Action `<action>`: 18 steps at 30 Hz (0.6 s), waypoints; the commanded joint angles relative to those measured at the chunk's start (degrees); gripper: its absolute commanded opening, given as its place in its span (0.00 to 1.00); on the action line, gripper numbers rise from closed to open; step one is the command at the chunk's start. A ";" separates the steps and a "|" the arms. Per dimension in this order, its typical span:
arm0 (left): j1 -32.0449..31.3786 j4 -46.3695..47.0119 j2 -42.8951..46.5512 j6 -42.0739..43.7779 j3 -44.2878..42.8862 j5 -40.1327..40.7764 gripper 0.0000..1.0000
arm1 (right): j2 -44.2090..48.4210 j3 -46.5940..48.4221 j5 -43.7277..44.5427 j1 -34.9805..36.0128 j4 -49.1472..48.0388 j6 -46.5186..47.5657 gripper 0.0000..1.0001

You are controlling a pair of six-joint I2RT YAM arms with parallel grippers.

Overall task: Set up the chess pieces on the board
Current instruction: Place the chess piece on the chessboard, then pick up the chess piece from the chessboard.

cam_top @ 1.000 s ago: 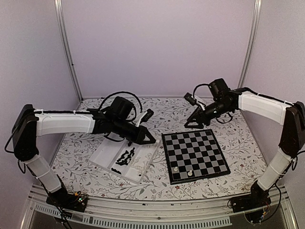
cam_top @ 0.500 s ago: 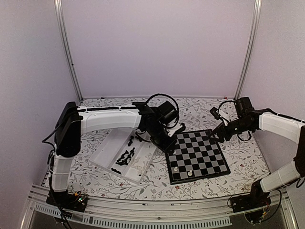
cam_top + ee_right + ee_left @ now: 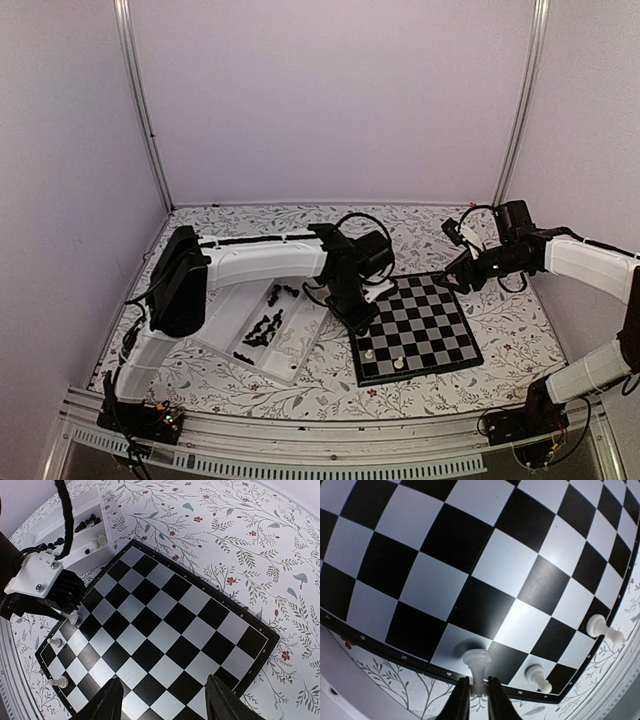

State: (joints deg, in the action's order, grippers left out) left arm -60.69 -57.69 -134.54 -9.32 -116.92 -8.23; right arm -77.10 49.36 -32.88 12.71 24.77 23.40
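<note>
Left gripper (image 3: 475, 695), pinching a small white plastic pawn (image 3: 476, 661), has moved from clear plastic tray (image 3: 225, 322) to black-and-grey checked board (image 3: 470, 535): placement is next. Right gripper (image 3: 165, 700) fingers spread.

board (image 3: 470, 555): smooth, glossy checks, soft sheen under the light. white pawn (image 3: 476, 661): moulded plastic, slightly shiny. tray (image 3: 224, 318): pale smooth plastic. table cover (image 3: 260, 545): matt floral print. arm shells (image 3: 262, 264): smooth white plastic. cable (image 3: 64, 510): black, dull, woven-looking sleeve. corner rails (image 3: 137, 100): bare dull metal.

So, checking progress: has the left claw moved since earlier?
Yes. The left claw, gripping a white pawn, went right, from the tray to the board's left edge.
</note>
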 commanded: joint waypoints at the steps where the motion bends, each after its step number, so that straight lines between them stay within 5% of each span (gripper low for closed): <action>1: -1.05 -3.19 -1.90 0.82 -1.86 0.98 0.24 | -0.40 -0.06 -0.34 -0.13 -0.77 0.55 0.59; 5: -1.18 -2.40 -1.49 0.79 -1.99 1.07 0.36 | -0.71 -0.06 -0.43 -0.06 -0.73 0.64 0.59; 18: -1.46 4.89 0.29 0.22 -0.27 0.50 0.45 | -1.45 0.12 -1.13 -0.14 -0.32 0.95 0.59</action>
State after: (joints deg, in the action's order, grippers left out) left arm -61.23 -57.36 -135.70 -8.95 -117.60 -7.25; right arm -77.93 49.36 -33.15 12.71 24.80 23.51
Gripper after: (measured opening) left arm 0.455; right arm 0.590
